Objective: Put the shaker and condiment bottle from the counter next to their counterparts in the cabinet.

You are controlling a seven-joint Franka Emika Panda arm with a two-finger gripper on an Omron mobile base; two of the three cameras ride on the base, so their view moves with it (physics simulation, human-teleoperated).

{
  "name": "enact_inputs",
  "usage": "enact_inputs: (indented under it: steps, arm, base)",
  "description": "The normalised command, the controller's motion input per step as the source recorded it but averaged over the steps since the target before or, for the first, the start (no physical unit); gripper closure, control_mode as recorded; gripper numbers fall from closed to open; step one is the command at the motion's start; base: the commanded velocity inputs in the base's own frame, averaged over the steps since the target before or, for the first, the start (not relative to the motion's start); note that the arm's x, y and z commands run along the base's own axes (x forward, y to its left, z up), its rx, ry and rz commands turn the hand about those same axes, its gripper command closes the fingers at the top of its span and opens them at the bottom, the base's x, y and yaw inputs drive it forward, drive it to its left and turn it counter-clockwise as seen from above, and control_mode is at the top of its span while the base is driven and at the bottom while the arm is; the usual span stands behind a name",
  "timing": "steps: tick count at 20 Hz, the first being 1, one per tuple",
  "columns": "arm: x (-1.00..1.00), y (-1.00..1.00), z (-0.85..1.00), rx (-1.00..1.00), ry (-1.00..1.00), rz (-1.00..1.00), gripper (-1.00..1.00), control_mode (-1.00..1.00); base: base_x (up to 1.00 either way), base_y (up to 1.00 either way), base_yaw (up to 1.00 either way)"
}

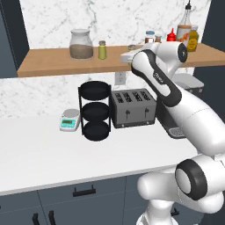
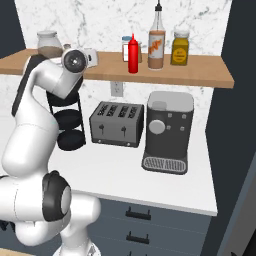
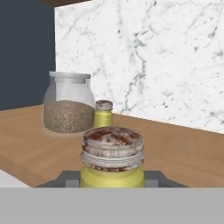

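Note:
My gripper (image 3: pixel 112 180) is shut on the shaker (image 3: pixel 112 159), a yellow-green cylinder with a grey speckled cap, and holds it upright just above the wooden cabinet shelf (image 3: pixel 175 148). Its twin shaker (image 3: pixel 103 114) stands a little farther back, beside a glass jar (image 3: pixel 68 103). From the left base view the gripper (image 1: pixel 126 56) sits at the shelf's front edge, right of the twin shaker (image 1: pixel 102 49). The brown-orange condiment bottle (image 2: pixel 156 42) stands on the shelf (image 2: pixel 200 70) right beside the red squeeze bottle (image 2: pixel 133 54).
A mustard-yellow jar (image 2: pixel 180 48) stands right of the condiment bottle. Below the shelf, the counter (image 1: pixel 39 149) carries a black three-tier rack (image 1: pixel 95 110), a small scale (image 1: pixel 70 119), a toaster (image 1: pixel 133 107) and a coffee machine (image 2: pixel 167 131).

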Motion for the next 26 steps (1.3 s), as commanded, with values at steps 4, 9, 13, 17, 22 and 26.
enact_inputs:
  steps: [4, 9, 13, 17, 22, 26]
  arm:
    - [0.04, 0.03, -0.17, 0.00, 0.00, 0.00, 1.00, -1.00]
    - [0.29, 0.06, -0.01, 0.01, 0.00, 0.00, 1.00, -1.00]
    - [0.33, 0.11, -0.04, 0.00, -0.02, 0.00, 1.00, -1.00]
    - [0.35, 0.09, -0.05, 0.00, -0.02, 0.00, 1.00, -1.00]
    - [0.42, 0.01, -0.05, 0.02, -0.01, 0.00, 1.00, -1.00]
    - [0.51, 0.00, -0.08, 0.02, 0.00, 0.00, 1.00, -1.00]
  base:
    - [0.00, 0.00, 0.00]
    - [0.00, 0.00, 0.00]
    - [0.00, 0.00, 0.00]
    - [0.00, 0.00, 0.00]
    - [0.00, 0.00, 0.00]
    - [0.00, 0.00, 0.00]
